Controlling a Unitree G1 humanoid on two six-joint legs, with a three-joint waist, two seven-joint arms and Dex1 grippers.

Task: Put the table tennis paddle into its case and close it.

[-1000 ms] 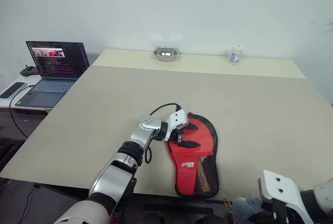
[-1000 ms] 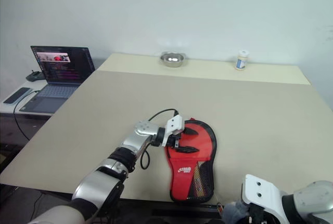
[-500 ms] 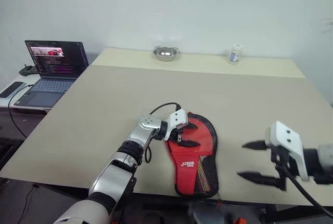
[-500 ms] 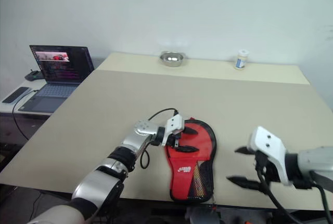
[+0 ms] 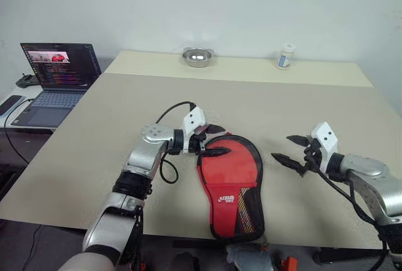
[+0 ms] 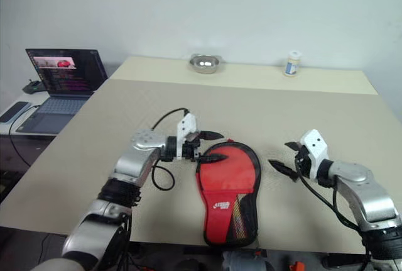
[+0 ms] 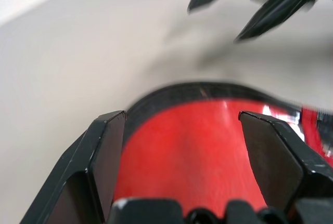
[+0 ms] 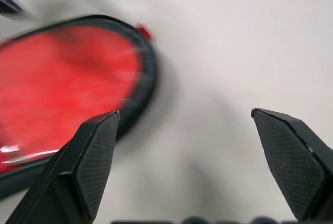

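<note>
Case [image 5: 231, 183] lies flat, red face up, near the table's [image 5: 94, 139] front edge, round end away from the robot, narrow mesh end almost at the edge; whether it holds the paddle can't be told. Left gripper [image 5: 215, 140] hangs with jaws spread above the round end; right gripper [image 5: 293, 149], spread and empty, over bare tabletop beside it.

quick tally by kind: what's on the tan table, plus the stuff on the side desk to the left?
Paddle case: 1
Steel bowl: 1
White bottle: 1
Laptop: 1
Phone: 1
Controller: 1
Total: 6
</note>
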